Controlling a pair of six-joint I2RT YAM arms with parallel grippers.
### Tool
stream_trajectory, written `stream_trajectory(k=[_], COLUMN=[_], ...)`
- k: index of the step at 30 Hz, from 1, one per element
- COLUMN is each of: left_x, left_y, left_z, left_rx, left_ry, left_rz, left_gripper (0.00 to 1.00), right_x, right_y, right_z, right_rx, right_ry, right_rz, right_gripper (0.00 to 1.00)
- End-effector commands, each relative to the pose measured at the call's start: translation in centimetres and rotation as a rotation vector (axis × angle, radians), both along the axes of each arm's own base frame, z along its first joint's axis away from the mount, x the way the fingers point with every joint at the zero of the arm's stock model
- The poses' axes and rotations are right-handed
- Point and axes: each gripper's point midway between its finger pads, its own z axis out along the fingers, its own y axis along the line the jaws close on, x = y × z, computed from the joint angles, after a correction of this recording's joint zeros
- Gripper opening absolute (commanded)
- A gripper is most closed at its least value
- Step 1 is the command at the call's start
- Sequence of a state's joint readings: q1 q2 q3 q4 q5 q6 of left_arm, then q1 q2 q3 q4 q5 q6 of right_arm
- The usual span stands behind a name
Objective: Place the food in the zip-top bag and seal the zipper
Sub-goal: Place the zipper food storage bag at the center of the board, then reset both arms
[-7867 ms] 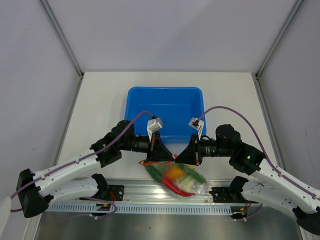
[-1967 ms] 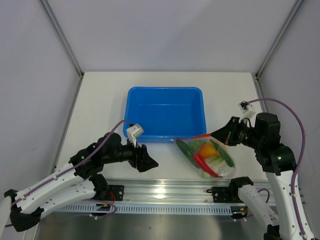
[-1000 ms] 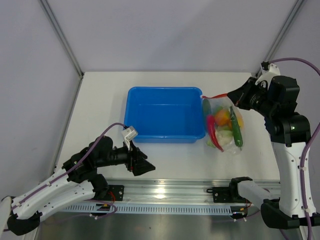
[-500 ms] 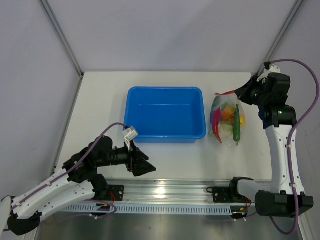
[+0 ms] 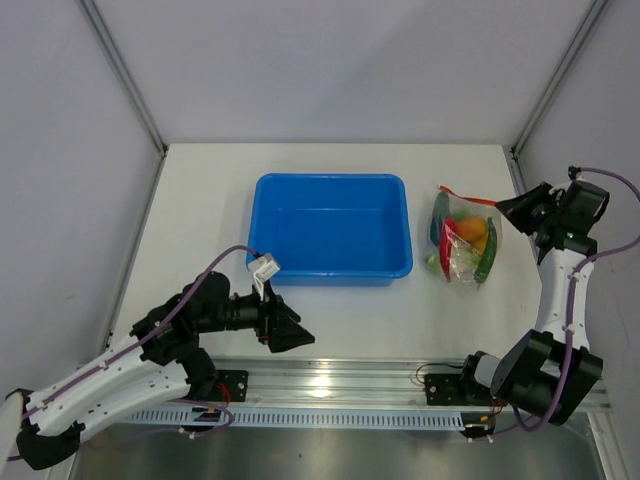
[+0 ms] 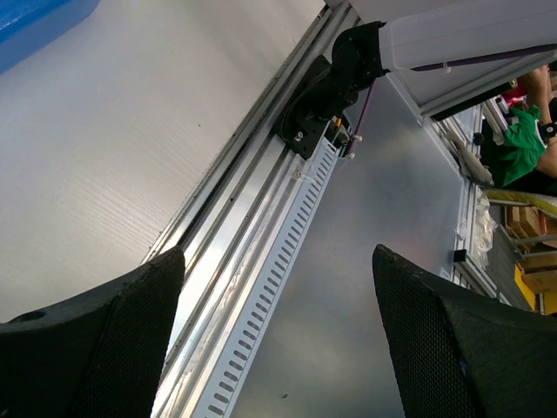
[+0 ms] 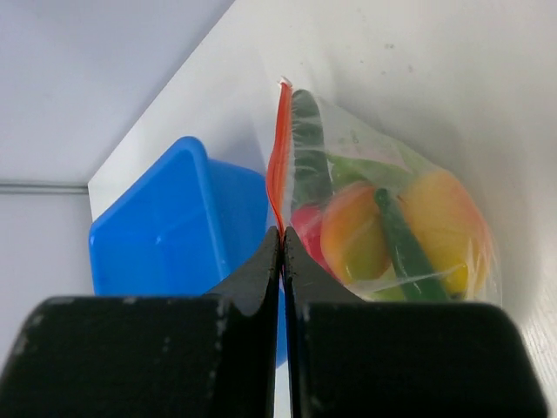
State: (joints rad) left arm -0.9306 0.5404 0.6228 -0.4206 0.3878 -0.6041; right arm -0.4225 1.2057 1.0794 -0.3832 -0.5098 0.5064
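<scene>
The clear zip-top bag [image 5: 462, 240] hangs to the right of the blue tub, filled with the food: an orange fruit [image 7: 352, 239], a yellow-orange fruit [image 7: 444, 218], a dark green cucumber [image 7: 306, 139] and a bit of red chili [image 7: 305, 223]. My right gripper [image 5: 500, 206] is shut on the orange-red zipper [image 5: 468, 196] at its right end. In the right wrist view the gripper [image 7: 283, 233] pinches the strip [image 7: 279, 157], which runs straight away from it. My left gripper [image 5: 292, 336] stands open and empty near the front edge, and the left wrist view shows nothing near it [image 6: 278, 340].
The blue tub [image 5: 290, 190] stands empty in the middle of the white table [image 5: 200, 220]. A metal rail [image 5: 330, 385] runs along the front edge, also in the left wrist view [image 6: 261, 226]. Frame posts rise at the back corners.
My right arm has carried the bag from in front of the tub to beside its right rim, still holding the strip. The left arm has moved a little and is now open.
</scene>
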Motion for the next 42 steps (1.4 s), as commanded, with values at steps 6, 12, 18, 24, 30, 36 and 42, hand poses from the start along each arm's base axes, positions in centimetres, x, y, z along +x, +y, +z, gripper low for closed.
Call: stream_trajectory(k=[6, 12, 18, 24, 30, 36, 42], left_x=[0.3, 0.3, 0.3, 1.2, 2.5, 5.3, 7.2], left_y=[-1.0, -0.9, -0.4, -0.2, -0.3, 1.3, 1.6], left_z=[0.7, 1.1, 0.7, 0.3, 0.7, -0.2, 0.4], left_rx=[-0.041, -0.046, -0.033, -0.015, -0.005, 0.132, 0.173], left_ry=[0.013, 0.011, 0.021, 0.033, 0.044, 0.055, 0.034], left_rz=[-0.007, -0.004, 0.018, 0.079, 0.157, 0.338, 0.407], left_gripper=[0.89, 0.89, 0.91, 0.91, 0.94, 1.0, 1.0], right_x=[-0.8, -3.5, -4.5, -5.2, -5.0, -7.8, -11.7], right_y=[-2.9, -6.0, -6.7, -6.7, -1.4, 5.9, 11.4], right_z=[-4.5, -9.8, -10.1, -4.6, 1.3, 1.0, -3.9], right_rx=[0.039, 0.045, 0.003, -0.168, -0.268, -0.35, -0.354], right_ry=[0.084, 0.233, 0.27, 0.238, 0.115, 0.109, 0.27], right_rz=[-0.154, -0.399, -0.438, -0.49, -0.351, -0.181, -0.014], right_gripper=[0.0, 0.11, 0.57, 0.99, 0.99, 0.99, 0.99])
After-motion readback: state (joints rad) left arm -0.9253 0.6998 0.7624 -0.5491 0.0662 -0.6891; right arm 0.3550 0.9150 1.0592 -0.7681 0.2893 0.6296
